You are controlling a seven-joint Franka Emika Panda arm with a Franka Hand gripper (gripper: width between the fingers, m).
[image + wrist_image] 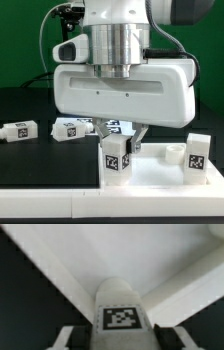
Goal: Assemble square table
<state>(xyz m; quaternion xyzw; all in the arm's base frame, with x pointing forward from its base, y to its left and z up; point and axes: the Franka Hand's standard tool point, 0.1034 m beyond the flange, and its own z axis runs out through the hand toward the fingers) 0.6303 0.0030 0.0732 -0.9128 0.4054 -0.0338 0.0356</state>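
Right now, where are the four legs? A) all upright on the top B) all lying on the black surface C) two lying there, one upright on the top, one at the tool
C: the outer leg and inner leg lie on the black surface, the upright leg stands on the square top, and the centre leg sits at the tool, between its fingers.

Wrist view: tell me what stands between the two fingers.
A white table leg with its square tag facing the camera stands between the fingers, seen in the wrist view. Whether they touch it is too blurred to tell.
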